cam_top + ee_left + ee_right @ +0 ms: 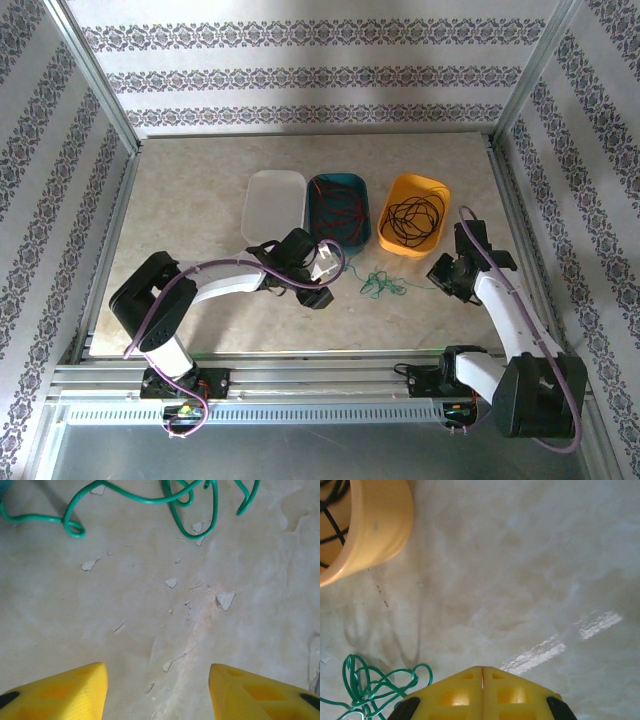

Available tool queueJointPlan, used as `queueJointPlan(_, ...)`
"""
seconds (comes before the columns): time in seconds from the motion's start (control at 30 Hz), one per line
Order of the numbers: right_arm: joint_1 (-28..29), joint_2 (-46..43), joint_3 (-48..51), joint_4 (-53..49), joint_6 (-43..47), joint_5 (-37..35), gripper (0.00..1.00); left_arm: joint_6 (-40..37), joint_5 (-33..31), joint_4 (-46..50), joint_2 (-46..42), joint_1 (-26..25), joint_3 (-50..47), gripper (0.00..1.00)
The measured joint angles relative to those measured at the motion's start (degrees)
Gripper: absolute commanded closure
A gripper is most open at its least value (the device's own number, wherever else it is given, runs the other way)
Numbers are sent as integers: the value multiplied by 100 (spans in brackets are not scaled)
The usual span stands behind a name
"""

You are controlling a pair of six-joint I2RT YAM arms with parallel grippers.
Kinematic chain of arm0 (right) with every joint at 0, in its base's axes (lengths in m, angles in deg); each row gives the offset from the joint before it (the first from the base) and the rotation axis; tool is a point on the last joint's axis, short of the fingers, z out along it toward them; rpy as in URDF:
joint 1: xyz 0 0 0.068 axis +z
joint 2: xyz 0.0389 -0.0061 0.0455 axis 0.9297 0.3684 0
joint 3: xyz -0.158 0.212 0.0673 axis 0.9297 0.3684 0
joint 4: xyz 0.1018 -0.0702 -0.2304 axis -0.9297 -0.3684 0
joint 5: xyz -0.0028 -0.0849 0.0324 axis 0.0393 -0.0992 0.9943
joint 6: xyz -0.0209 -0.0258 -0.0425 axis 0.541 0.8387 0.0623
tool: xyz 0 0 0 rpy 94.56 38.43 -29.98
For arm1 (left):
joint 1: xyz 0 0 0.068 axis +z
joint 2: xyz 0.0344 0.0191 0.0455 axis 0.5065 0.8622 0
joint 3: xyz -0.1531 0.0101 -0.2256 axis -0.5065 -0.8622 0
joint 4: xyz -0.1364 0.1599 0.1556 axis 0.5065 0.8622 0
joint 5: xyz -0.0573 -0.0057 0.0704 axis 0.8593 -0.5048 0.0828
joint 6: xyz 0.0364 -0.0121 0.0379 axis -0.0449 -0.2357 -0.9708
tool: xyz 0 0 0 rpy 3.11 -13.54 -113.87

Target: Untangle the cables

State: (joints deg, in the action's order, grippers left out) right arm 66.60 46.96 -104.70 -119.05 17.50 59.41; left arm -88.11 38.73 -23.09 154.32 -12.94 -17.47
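A green cable lies tangled on the table between the two arms. In the left wrist view its loops run along the top edge, well ahead of my left gripper, whose yellow fingers stand open over bare table with nothing between them. From above, the left gripper is just left of the green cable. My right gripper is shut on the green cable, and the rest of it lies to its lower left. A red cable sits in the teal tray. Black cables fill the orange bowl.
A white tray stands left of the teal one. The orange bowl's rim is close at the upper left of the right wrist view. The right gripper hovers just below that bowl. Metal frame posts edge the table.
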Motion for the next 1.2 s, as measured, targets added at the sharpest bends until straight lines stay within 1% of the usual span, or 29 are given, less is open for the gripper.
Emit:
queueJointPlan(0.03,52,44,0,11,9,0,100,-2,0,2,-9,0,2,36)
queueJointPlan(0.07,103,92,0,28,11,-4,91,-2,11,13,-11,0,11,34)
queueJointPlan(0.1,153,138,0,39,15,-15,75,-2,20,24,-11,0,35,34)
queueJointPlan(0.13,190,162,0,42,20,-24,67,-2,20,24,-11,0,55,33)
queueJointPlan(0.2,282,168,0,50,44,-120,60,4,22,17,-11,0,125,31)
queueJointPlan(0.3,483,35,-9,68,39,-302,53,44,74,-9,13,0,280,28)
queueJointPlan(0.33,549,-13,-28,66,42,-343,49,70,90,-42,42,0,352,28)
queueJointPlan(0.37,658,-70,-74,70,85,-413,48,114,105,-103,87,0,433,28)
queueJointPlan(0.47,1049,-120,-262,149,251,-466,50,271,107,-398,221,-2,575,28)
queueJointPlan(0.57,1486,66,-407,280,444,-372,52,417,70,-535,374,-11,704,28)
queueJointPlan(0.63,1845,356,-481,354,535,-280,55,479,33,-612,492,-13,796,28)
queueJointPlan(0.7,2186,752,-555,435,636,-199,60,522,-24,-673,542,-13,804,28)
queueJointPlan(0.77,2413,1167,-643,503,682,-114,63,564,-59,-678,551,-15,804,28)
queueJointPlan(0.8,2472,1370,-680,557,695,-85,64,568,-74,-678,551,-17,804,28)
queueJointPlan(0.97,2490,2238,-778,874,791,-15,83,568,-162,-684,551,-57,772,28)
queueJointPlan(1.13,2487,2647,-817,1141,846,96,100,573,-184,-695,529,-92,638,27)
queueJointPlan(1.2,2479,2632,-822,1176,848,164,100,586,-199,-697,516,-92,597,27)
